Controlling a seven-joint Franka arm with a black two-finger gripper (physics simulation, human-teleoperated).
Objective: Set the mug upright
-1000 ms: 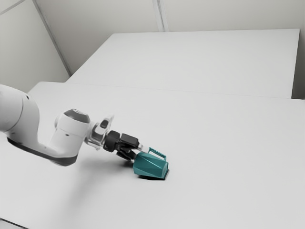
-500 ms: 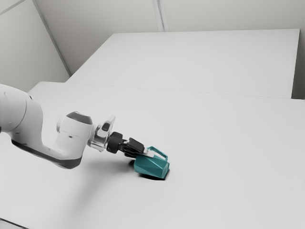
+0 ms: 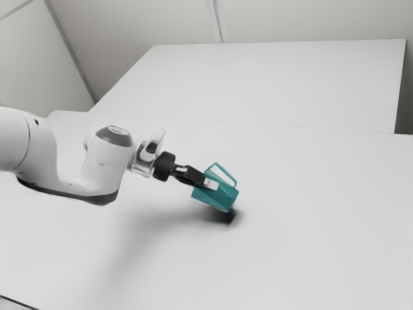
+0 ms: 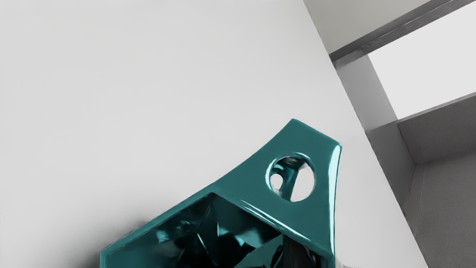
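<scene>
Teal mug [image 3: 221,197], one: wall pinched in my gripper [image 3: 209,185], jaws nearly closed, raised off the table [image 3: 297,245]. Exterior view: handle [image 3: 222,168] at one o'clock, base [image 3: 231,201] toward four. Handling: grip firmly, swing base to six, lower gently, release once flat.

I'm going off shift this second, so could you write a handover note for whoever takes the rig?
Pincer: shut on the mug at its wall, one finger inside the mouth.
Mug: tilted, mouth toward the arm, handle on its upper side; it looks raised off the table, with a shadow beneath.
Done: mug gripped and, it seems, lifted.
Left: turn it base down, set it on the table, let go and back off.
</scene>
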